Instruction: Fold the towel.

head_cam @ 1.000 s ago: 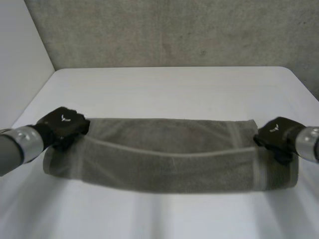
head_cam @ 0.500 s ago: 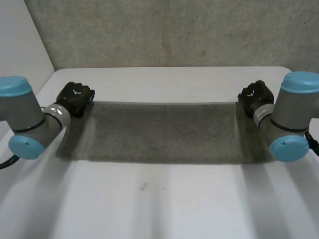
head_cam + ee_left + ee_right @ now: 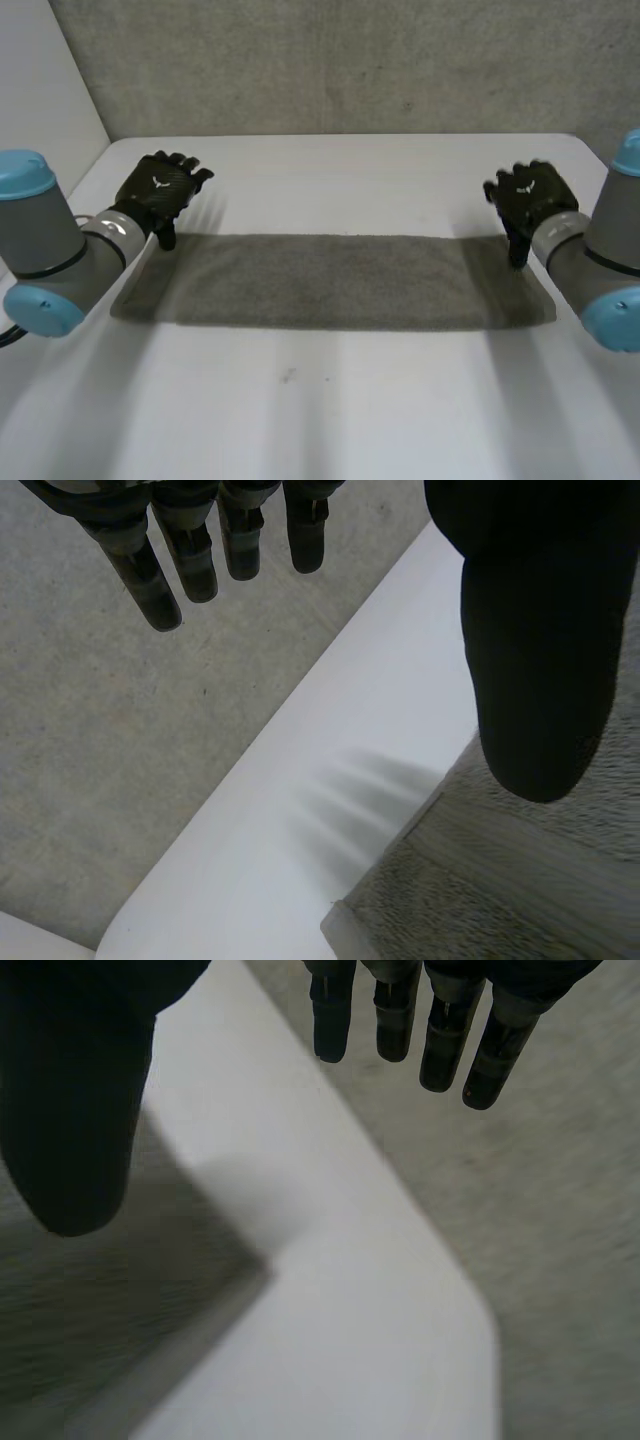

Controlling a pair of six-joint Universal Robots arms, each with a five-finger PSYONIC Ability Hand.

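A grey-brown towel [image 3: 330, 280] lies flat on the white table as a long folded strip running left to right. My left hand [image 3: 160, 195] hovers above the towel's far left corner, fingers straight and spread, holding nothing. My right hand [image 3: 530, 200] hovers above the far right corner in the same open way. In the left wrist view the fingers [image 3: 190, 550] and thumb stand wide apart over the towel corner [image 3: 500, 880]. Under the spread fingers [image 3: 440, 1030] in the right wrist view lies the towel's other corner [image 3: 100, 1330].
The table [image 3: 330, 420] has bare white surface in front of the towel and behind it. A grey speckled wall [image 3: 350, 60] rises past the far table edge. A pale wall [image 3: 40, 110] borders the table at the left.
Both hands carried the towel's edge to the far side, laying it into a flat folded strip, then let go and opened. They now stand lifted above the far corners.
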